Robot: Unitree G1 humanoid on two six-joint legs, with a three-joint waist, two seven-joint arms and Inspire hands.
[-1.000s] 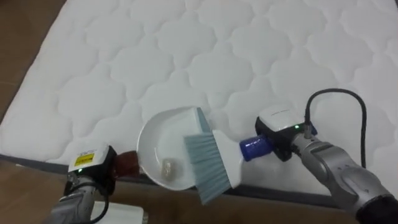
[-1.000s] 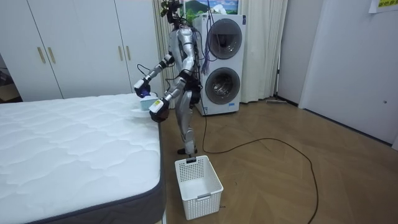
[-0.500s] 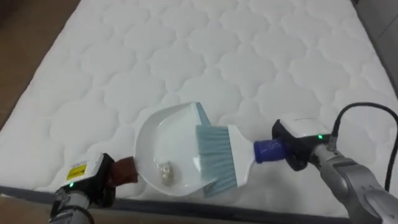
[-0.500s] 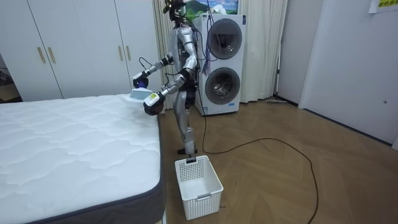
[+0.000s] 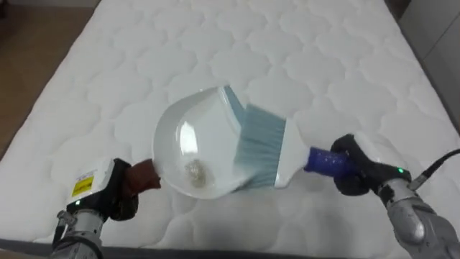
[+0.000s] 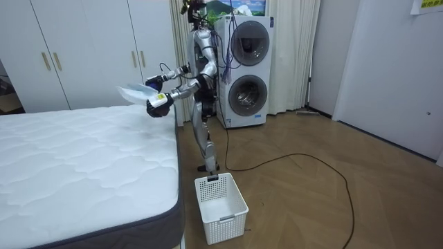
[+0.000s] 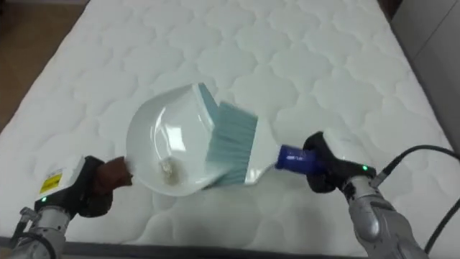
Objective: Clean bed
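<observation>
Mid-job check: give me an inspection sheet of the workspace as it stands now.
Surface: white quilted mattress.
Job's things: dustpan held above the mattress, brush bristles at its mouth.
Clutter: small pale scrap inside the dustpan.
Hands: left hand shut on the dustpan's brown handle; right hand shut on the brush's blue handle.
Cables: nothing seen beyond the robot's own.
Surroundings: white basket on the floor by the bed's corner; stacked washing machines and wardrobes behind.
</observation>
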